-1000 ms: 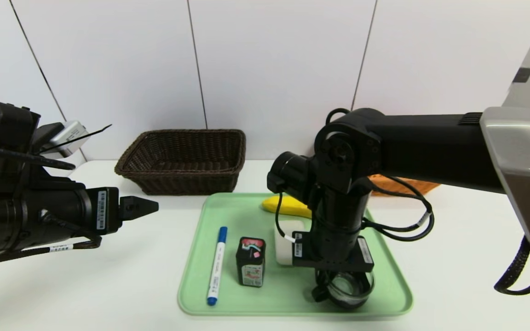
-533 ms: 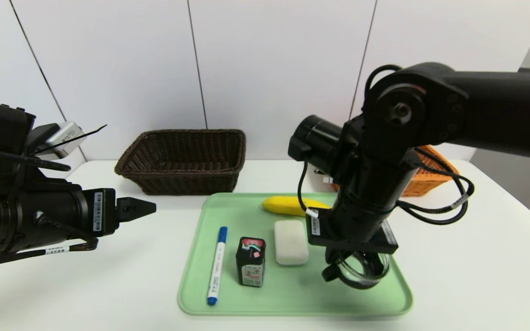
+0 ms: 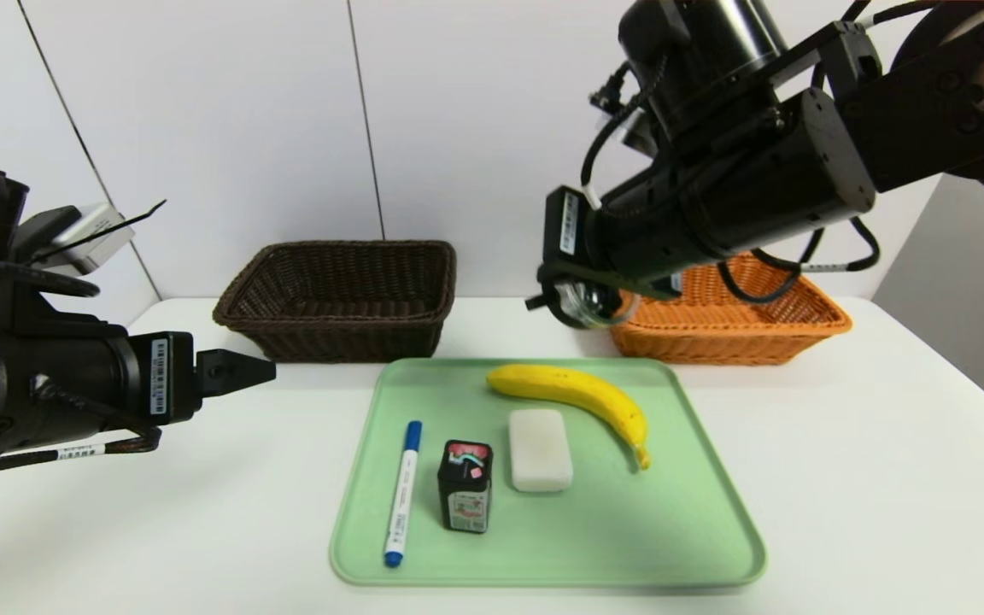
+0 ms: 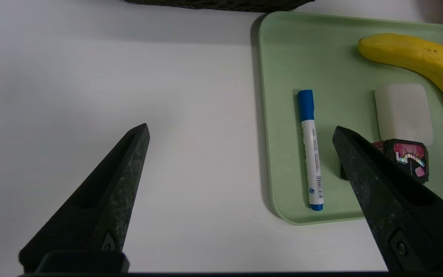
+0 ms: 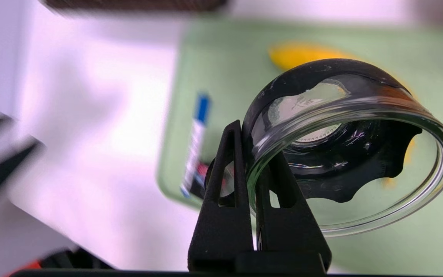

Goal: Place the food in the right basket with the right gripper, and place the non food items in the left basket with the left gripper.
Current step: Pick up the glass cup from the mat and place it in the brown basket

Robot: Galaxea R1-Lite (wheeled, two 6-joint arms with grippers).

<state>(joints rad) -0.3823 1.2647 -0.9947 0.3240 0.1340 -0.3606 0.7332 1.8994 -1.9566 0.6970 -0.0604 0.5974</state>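
My right gripper point(image 3: 573, 297) point(image 5: 250, 154) is shut on the rim of a clear glass cup point(image 3: 584, 301) point(image 5: 360, 115) with a dark inside. It holds the cup in the air at the left end of the orange right basket point(image 3: 731, 320). On the green tray point(image 3: 697, 547) lie a yellow banana point(image 3: 577, 393) point(image 4: 417, 61), a white block point(image 3: 540, 448) point(image 4: 402, 111), a black battery point(image 3: 465, 485) point(image 4: 408, 157) and a blue-capped marker point(image 3: 402, 491) point(image 4: 310, 150). My left gripper point(image 3: 236, 374) point(image 4: 240, 129) hovers open and empty left of the tray.
The dark brown left basket point(image 3: 342, 295) stands behind the tray's left corner, against the white wall. White table surface point(image 3: 868, 478) lies on both sides of the tray. The table's right edge runs close to the orange basket.
My right arm has lifted the glass cup off the tray's front right and carried it up and back towards the orange basket. The left arm has drawn slightly left.
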